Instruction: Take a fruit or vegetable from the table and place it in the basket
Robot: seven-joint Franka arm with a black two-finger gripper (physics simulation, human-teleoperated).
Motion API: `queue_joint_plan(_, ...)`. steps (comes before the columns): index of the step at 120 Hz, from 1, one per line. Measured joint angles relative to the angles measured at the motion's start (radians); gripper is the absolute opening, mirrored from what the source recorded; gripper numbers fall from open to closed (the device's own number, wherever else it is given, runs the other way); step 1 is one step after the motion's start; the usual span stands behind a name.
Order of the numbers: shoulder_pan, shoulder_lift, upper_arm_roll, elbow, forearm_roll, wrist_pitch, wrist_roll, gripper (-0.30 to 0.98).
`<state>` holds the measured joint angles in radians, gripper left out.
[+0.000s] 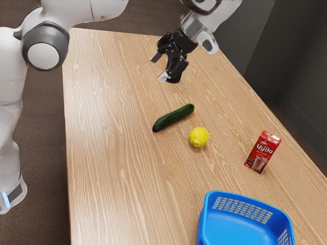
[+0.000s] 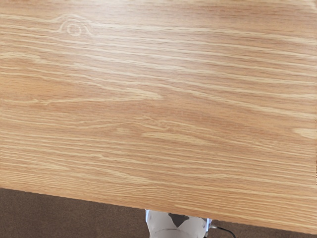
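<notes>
Basket [image 1: 245,196] first, nearest the camera and the farthest thing from the hand. At the other end of the spread, the gripper [image 1: 159,67] hangs above the table [image 1: 112,153], fingers [image 1: 163,76] well parted, with nothing held between them. Just by it is a dark thing (part of the arm or a separate object, I cannot tell which); if it is separate, a careless descent could knock it.

Next out from the hand comes the cucumber [image 1: 173,118], lying aslant, and just past it the lemon [image 1: 199,137]. Either would suit the task, and both are on the table. For the cucumber, the trouble would be angle: come down with the fingers lined up along it rather than across, and a tip would land on its back or the grip would slide off. The lemon sits close enough for a wide finger to nudge, and being round it could roll. Gripping the lemon off its middle could squeeze it out.

Farther from the hand stands the carton [image 1: 262,152], upright and easily tipped if a load swings wide. Then the basket: carried too low, a long cucumber held near one end would droop and catch the rim.
</notes>
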<state>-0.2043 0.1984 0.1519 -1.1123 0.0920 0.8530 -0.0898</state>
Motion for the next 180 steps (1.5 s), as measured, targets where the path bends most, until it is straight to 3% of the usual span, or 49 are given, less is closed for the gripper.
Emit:
queue_joint_plan(16,-0.008,-0.001,-0.004,-0.013,0.014,0.196,-0.037,0.69)
queue_joint_plan(40,-0.036,-0.039,-0.044,-0.04,0.003,0.344,-0.078,0.69)
queue_joint_plan(55,-0.036,-0.127,-0.055,-0.289,-0.076,0.557,-0.107,0.69)
queue_joint_plan(89,-0.059,-0.086,-0.015,-0.451,-0.202,0.859,-0.255,0.69)
queue_joint_plan(115,-0.046,0.05,0.061,-0.381,-0.304,0.946,-0.291,0.69)
queue_joint_plan(138,-0.048,0.076,0.098,-0.381,-0.281,0.941,-0.303,0.69)
queue_joint_plan(180,-0.046,0.128,0.104,-0.432,-0.299,0.929,-0.322,0.69)
